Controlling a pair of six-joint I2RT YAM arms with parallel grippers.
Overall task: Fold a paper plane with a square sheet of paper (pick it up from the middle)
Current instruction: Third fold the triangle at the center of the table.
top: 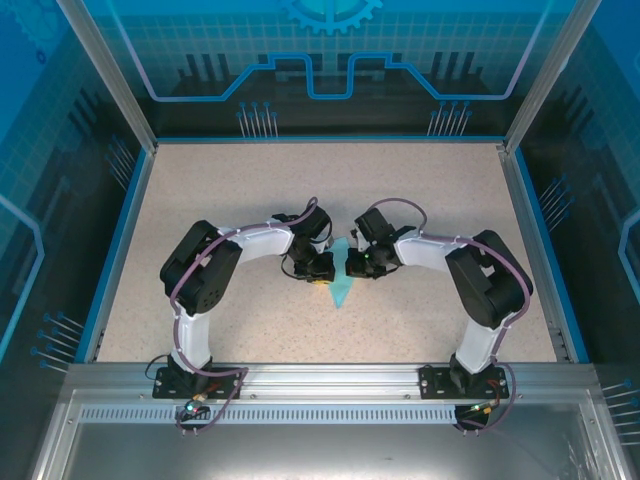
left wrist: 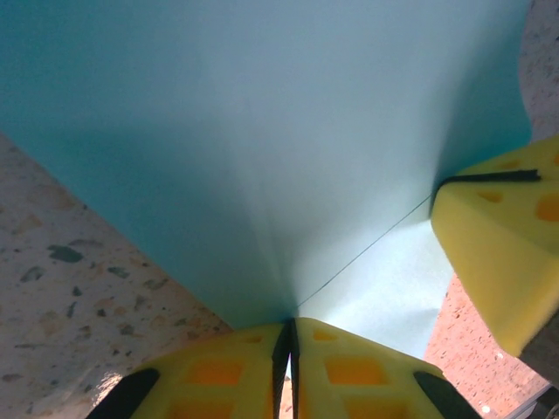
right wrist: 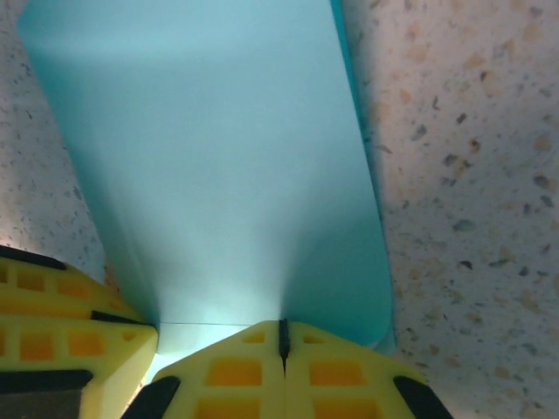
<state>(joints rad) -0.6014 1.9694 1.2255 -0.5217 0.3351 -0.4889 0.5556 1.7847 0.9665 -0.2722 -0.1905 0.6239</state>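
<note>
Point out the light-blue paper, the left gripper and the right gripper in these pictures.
light-blue paper (left wrist: 262, 131): left wrist view, on its broad open face.
left gripper (left wrist: 291, 327): left wrist view, between its yellow fingertips.
right gripper (right wrist: 282, 327): right wrist view, between its yellow fingertips.

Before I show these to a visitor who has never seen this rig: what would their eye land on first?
The light-blue paper at the middle of the speckled table stands out first, tapering toward the near edge. From either side, the yellow-fingered left tool and right tool are each shut on the paper, close beside each other.
</note>
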